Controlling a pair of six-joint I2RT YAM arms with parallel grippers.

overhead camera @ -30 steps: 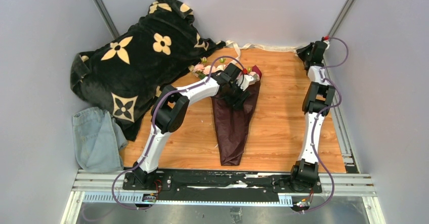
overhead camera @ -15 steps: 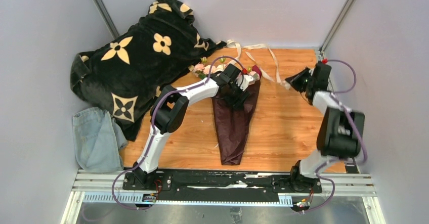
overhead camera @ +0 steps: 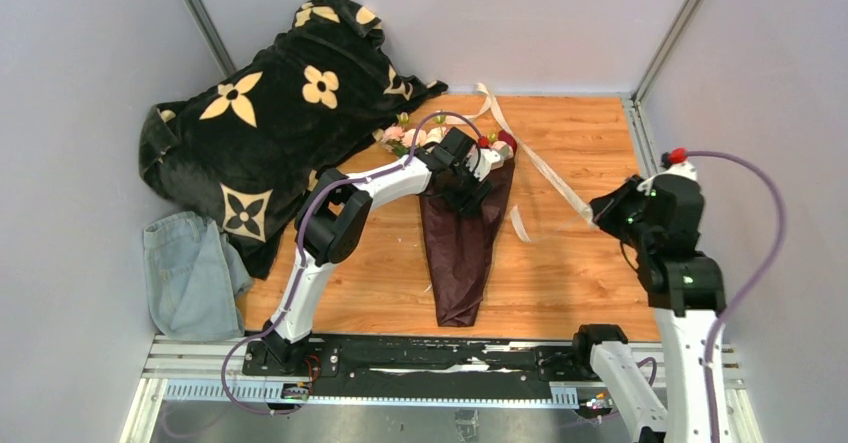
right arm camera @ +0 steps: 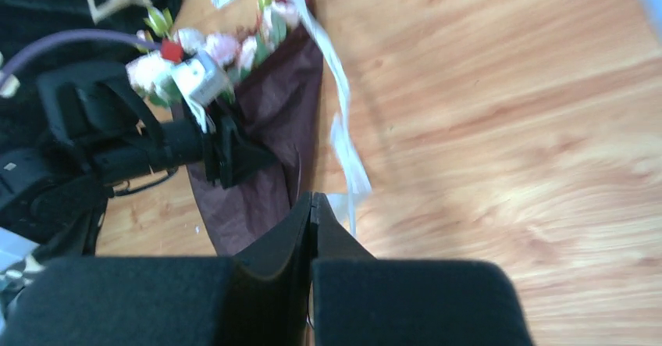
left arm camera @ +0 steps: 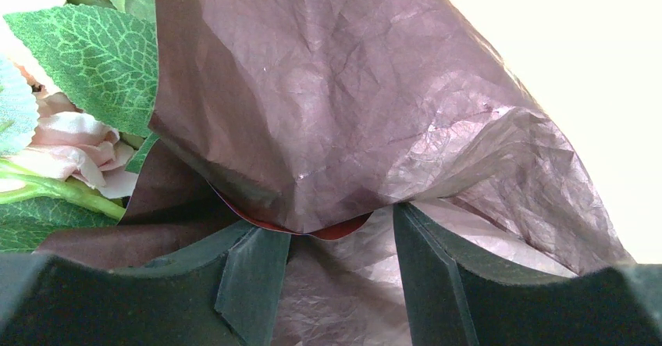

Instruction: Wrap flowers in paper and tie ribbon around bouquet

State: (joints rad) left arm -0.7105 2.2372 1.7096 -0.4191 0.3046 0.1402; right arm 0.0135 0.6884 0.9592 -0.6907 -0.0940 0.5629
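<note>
left gripper, arm stretched far over the table, has its 2 fingers clamped on the paper of the bouquet, just below the flowers. bouquet lies near-to-far, tip nearest. right gripper, fingers together, pinches the ribbon, which stretches back-left past the blooms.

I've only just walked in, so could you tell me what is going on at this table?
The two arms are making up a bouquet. The left gripper clasps it just below the flowers, with the maroon paper bunched between its jaws. The right gripper is shut on the ribbon, which stretches from the back of the table, past the flower heads, to that gripper. The ribbon is not yet around the bouquet, so the tying is not done.
</note>
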